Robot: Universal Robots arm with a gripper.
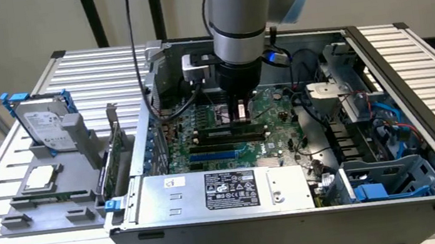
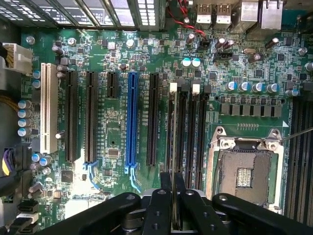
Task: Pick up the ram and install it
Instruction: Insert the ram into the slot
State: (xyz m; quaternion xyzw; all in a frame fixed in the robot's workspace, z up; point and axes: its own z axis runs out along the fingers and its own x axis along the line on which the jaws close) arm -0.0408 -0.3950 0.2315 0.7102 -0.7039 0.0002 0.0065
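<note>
Already down inside the open computer case (image 1: 298, 225), the gripper (image 2: 174, 205) has its two fingers (image 2: 164, 208) pressed together on the ram (image 2: 174, 147), which the wrist view sees edge-on as a thin strip running straight out from between them. The stick's long axis lies parallel to the black memory slots (image 2: 188, 132) on the motherboard (image 2: 117, 44), and it appears to hang directly over the slot with the white latch (image 2: 173, 88) at its far end, though whether its edge has entered that slot or only hovers above it I cannot tell. Taking the memory slots as the landmark: the open CPU socket (image 2: 244, 171) with its metal frame sits just beside them on one side, and the long blue expansion slot (image 2: 131, 120) and black expansion slots (image 2: 91, 117) run parallel on the other, well clear of the stick. In the exterior view the arm stands upright over the board's middle, with the power supply (image 1: 226, 190) near the case's front wall. Nothing seems to block the slot; the neighbouring slots are close, so sideways drift looks like the main risk.
</note>
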